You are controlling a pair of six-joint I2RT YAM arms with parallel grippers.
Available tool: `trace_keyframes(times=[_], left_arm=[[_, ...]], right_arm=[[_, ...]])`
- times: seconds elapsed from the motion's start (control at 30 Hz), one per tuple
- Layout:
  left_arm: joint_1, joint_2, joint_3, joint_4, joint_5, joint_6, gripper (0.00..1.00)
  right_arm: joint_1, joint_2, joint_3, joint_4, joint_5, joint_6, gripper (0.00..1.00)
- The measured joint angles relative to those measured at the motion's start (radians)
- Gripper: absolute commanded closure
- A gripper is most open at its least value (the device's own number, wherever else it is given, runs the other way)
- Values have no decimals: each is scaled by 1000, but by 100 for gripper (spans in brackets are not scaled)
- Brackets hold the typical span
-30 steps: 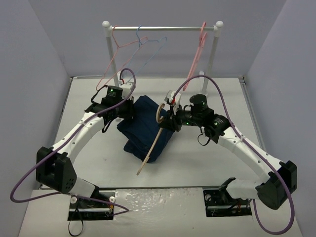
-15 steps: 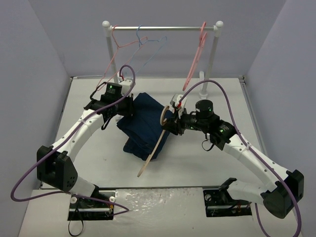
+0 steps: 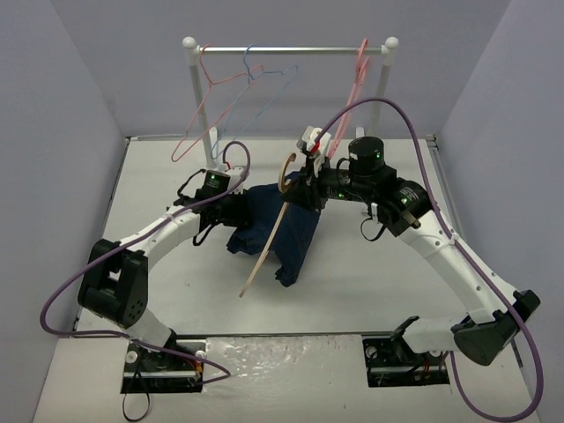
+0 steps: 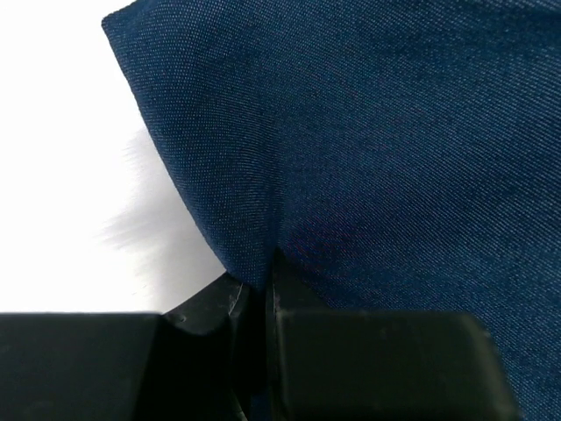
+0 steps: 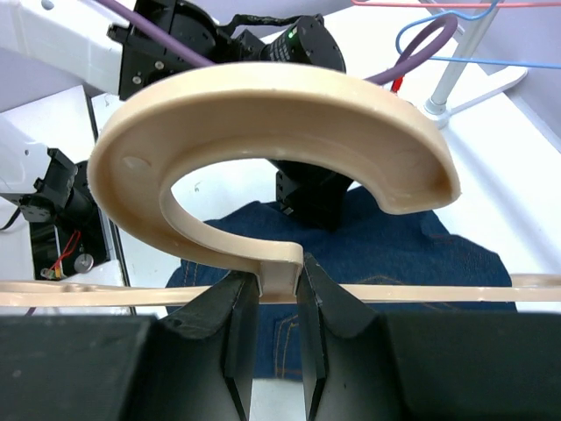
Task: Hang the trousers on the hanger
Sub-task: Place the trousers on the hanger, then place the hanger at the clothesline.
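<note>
The dark navy trousers (image 3: 291,233) hang partly lifted over the table's middle. My left gripper (image 3: 238,210) is shut on a fold of the trousers (image 4: 368,149) at their left edge. My right gripper (image 3: 304,181) is shut on the neck of the tan hanger (image 3: 264,251), just below its hook (image 5: 263,114). The hanger hangs tilted, its long arm running down-left in front of the trousers. The trousers also show below the hanger in the right wrist view (image 5: 368,263).
A white clothes rail (image 3: 291,50) stands at the back with thin pink hangers (image 3: 357,79) and a light-blue hanger (image 3: 264,84). Grey walls close in both sides. Purple cables loop from both arms.
</note>
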State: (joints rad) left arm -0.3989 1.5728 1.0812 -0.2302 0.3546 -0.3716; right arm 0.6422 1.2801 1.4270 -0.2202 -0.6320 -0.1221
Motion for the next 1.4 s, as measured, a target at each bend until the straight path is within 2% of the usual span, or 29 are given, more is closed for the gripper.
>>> trace_keyframes(times=[0.07,0.1,0.2,0.23,0.37,0.5,0.63,0.8,0.93,1.1,1.4], left_arm=[[-13,8,-9,29,5,-18,89],[-22,14,-13,46,7,-29,80],[-43,29,-31,97,7,-54,43],[-48,33,-42,112,6,-63,36],[-52,32,-105,155,-4,-101,24],[-52,-1,-128,124,-36,-111,20],[-52,-176,-112,13,-85,-86,18],[-52,-418,56,-166,-161,-1,15],[-51,-540,202,-292,-203,68,14],[-51,-584,352,-418,-193,129,14],[-66,-529,409,-491,-146,225,14]], right_arm=[[0,26,37,-28,1,-4,100],[0,35,52,-39,3,-6,100],[0,43,77,-56,7,-10,100],[0,43,83,-58,8,-10,100],[0,42,111,-66,10,-12,100],[0,41,137,-86,18,-15,100],[0,40,140,-100,29,-35,100],[0,48,150,-119,45,-57,100],[1,76,177,-130,63,-69,100],[1,133,237,-150,91,-82,100],[0,267,359,-156,125,-108,100]])
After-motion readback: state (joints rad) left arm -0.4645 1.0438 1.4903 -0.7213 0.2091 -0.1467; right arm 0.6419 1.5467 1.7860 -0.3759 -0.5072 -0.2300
